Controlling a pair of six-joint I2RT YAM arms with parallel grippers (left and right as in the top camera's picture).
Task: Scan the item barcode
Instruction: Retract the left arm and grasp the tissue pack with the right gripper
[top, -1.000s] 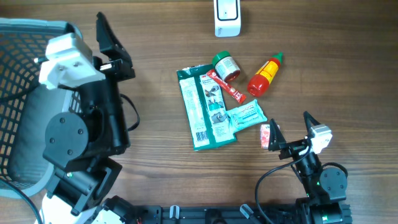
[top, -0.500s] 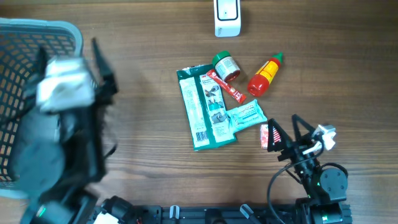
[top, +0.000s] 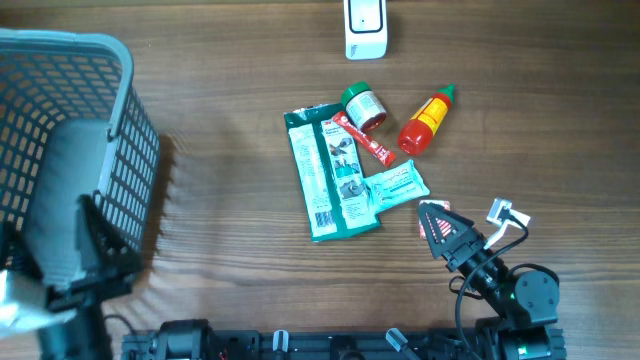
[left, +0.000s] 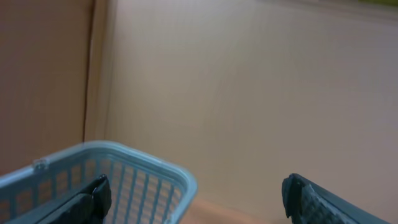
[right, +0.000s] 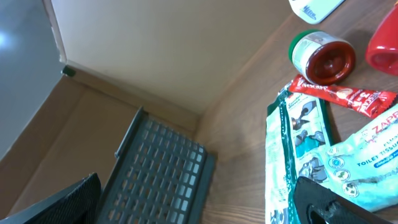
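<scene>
Overhead view of a wooden table (top: 230, 210). My left gripper (left: 196, 205) is released: in the left wrist view its two dark fingers (left: 87, 199) stand wide apart with nothing between them, above the rim of a pale blue mesh basket (left: 143, 168). From above, that basket (top: 120, 120) sits at 9 to 10 o'clock, and my left arm (top: 70, 250) is a blur at 8 o'clock, overlapping the basket.

My right gripper (top: 450, 232), at 4 o'clock, is also released and empty; its wrist view shows the fingers (right: 336, 202) spread wide. Its tip is well above a small red-and-white packet (top: 432, 216), not touching it.

The items to scan lie clustered just right of centre. A long green packet (top: 325, 175) lies lengthwise from 12 to 6. A light blue tissue pack (top: 398, 187) overlaps it at its 4 o'clock edge. A red sachet (top: 362, 138) lies slanted across its top corner. A green-lidded jar (top: 363, 107) rests at 1 o'clock of the packet, and a red sauce bottle (top: 427, 120) lies beside the jar at 3 o'clock. The white scanner (top: 365, 25) is at 12 o'clock, apart from the cluster.
</scene>
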